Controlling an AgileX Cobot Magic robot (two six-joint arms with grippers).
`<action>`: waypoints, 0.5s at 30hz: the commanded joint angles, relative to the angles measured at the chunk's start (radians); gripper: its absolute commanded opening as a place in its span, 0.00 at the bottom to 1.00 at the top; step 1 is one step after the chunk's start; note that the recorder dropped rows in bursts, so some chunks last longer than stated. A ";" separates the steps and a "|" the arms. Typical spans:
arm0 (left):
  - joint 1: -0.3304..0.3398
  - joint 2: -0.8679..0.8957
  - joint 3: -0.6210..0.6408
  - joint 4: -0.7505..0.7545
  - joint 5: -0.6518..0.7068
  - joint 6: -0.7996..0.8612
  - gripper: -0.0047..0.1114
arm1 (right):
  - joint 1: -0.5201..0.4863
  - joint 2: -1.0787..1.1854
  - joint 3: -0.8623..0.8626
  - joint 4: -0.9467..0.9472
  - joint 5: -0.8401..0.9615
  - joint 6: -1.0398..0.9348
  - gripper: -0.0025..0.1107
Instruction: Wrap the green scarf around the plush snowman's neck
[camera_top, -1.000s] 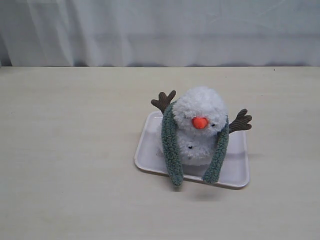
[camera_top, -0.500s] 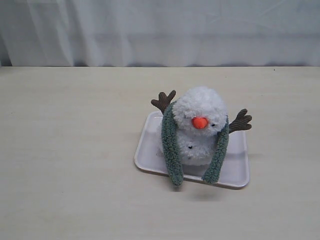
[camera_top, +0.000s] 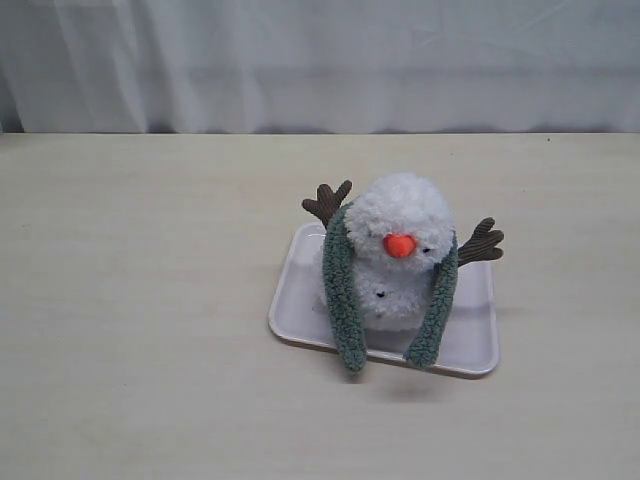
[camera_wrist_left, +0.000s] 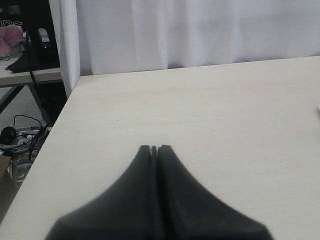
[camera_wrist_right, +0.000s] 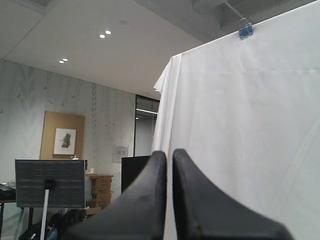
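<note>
**Snowman on tray, scarf draped but not crossed**

A shallow white tray (camera_top: 478, 325) with rounded corners lies on the pale wood-grain worktop (camera_top: 150, 300), right of centre in the exterior view. It holds one thing, the snowman (camera_top: 400, 212), which sits upright in it and faces the camera.

The snowman is fluffy and white, with a round head over a rounder body. It has an orange nose (camera_top: 400, 245), tiny dark eyes and a dark button on its belly. Brown twig arms (camera_top: 327, 202) stick out on both sides and reach past the tray's far edge.

The scarf (camera_top: 341, 295) is a fuzzy grey-green strip that passes behind the neck. Its two ends hang straight down the front, one on each side of the body, apart and uncrossed. Both tips reach the tray's near rim, and the left one laps just over it.

The left pincer (camera_wrist_left: 154, 149) hangs over bare worktop near a corner, jaws pressed together on nothing. The right pincer (camera_wrist_right: 169, 155) points up at a white curtain (camera_wrist_right: 250, 125), its jaws drawn together to a thin slit and holding nothing.
</note>
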 joint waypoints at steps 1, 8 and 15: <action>-0.008 -0.002 0.003 -0.003 -0.007 0.002 0.04 | 0.000 -0.004 0.003 0.000 -0.003 -0.001 0.06; -0.008 -0.002 0.003 -0.003 -0.007 0.002 0.04 | -0.008 -0.004 0.003 -0.134 -0.005 -0.001 0.06; -0.008 -0.002 0.003 -0.003 -0.007 0.002 0.04 | -0.140 -0.025 0.005 -0.168 -0.003 -0.001 0.06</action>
